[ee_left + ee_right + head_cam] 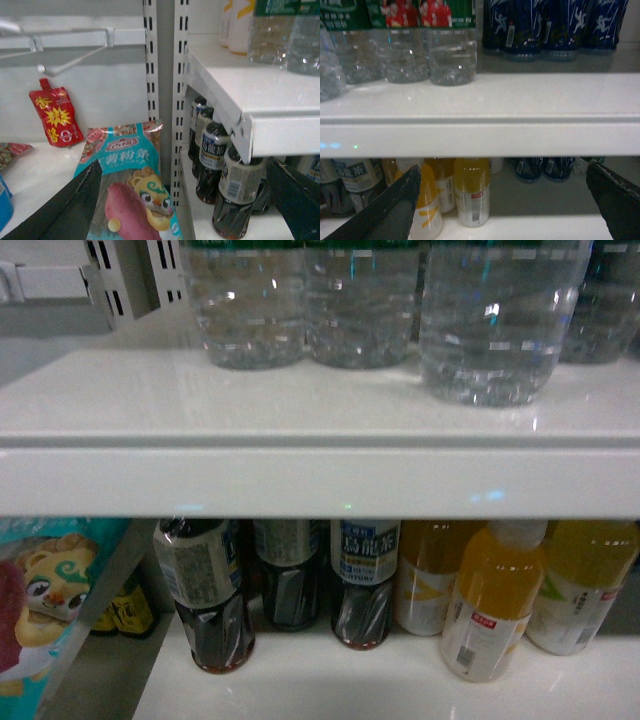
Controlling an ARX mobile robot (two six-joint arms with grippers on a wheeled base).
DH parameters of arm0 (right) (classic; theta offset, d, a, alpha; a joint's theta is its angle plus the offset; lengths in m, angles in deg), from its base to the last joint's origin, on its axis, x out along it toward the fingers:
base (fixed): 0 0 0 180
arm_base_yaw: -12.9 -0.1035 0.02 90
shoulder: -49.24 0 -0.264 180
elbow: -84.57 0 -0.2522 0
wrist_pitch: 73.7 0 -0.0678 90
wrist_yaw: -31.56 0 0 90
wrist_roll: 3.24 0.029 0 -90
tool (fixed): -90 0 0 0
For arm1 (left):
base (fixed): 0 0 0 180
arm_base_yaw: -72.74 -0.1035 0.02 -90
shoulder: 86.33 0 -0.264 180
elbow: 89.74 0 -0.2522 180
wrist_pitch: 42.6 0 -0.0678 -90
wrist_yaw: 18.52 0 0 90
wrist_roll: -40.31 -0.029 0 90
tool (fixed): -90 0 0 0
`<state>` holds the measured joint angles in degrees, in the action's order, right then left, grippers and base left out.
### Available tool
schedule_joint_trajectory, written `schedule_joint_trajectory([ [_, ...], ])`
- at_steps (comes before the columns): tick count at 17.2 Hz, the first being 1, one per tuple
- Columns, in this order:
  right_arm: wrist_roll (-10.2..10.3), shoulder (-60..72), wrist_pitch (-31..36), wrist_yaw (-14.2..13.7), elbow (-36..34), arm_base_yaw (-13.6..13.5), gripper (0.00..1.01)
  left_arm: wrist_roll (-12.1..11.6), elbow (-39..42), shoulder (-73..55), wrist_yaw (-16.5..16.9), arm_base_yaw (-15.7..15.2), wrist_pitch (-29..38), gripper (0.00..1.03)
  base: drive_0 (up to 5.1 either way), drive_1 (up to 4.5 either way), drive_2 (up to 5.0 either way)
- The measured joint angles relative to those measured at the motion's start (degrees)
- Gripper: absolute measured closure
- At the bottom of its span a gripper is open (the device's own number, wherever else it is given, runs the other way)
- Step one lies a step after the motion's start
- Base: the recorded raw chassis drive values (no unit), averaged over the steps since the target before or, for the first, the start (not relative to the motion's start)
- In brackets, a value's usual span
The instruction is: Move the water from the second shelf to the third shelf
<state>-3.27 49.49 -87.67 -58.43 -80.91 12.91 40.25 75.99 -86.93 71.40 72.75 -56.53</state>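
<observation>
The water bottles (486,325) stand in a row on the white shelf (300,400), above the tea bottles (205,590) and juice bottles (495,600). Both the left gripper (185,200) and the right gripper (510,200) are spread wide, holding nothing. I cannot tell which shelf this is, so carrying may be ahead or finished.

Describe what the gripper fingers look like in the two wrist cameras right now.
Left gripper: two flat black fingers tapering toward the tips, matte, no markings or cables visible. Right gripper: the same black wedge-shaped fingers, with a slightly worn, speckled edge on the right-hand one. Neither arm appears in the head view.
</observation>
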Motion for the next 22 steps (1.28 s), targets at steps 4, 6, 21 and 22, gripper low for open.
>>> schedule_joint_trajectory([
  [4, 0.02, -0.02, 0.02, 0.00, 0.00, 0.00, 0.03, 0.02, 0.00, 0.00, 0.07, 0.00, -0.02, 0.05, 0.0, 0.00, 0.0],
  [6, -0.07, 0.00, 0.04, 0.04, 0.00, 0.00, 0.03, 0.02, 0.00, 0.00, 0.07, 0.00, 0.00, 0.05, 0.0, 0.00, 0.0],
  [21, -0.02, -0.02, -0.07, 0.00, 0.00, 0.00, 0.03, 0.02, 0.00, 0.00, 0.07, 0.00, -0.13, 0.05, 0.0, 0.00, 0.0],
  [22, -0.02, -0.02, -0.07, 0.00, 0.00, 0.00, 0.03, 0.02, 0.00, 0.00, 0.07, 0.00, -0.13, 0.05, 0.0, 0.00, 0.0],
])
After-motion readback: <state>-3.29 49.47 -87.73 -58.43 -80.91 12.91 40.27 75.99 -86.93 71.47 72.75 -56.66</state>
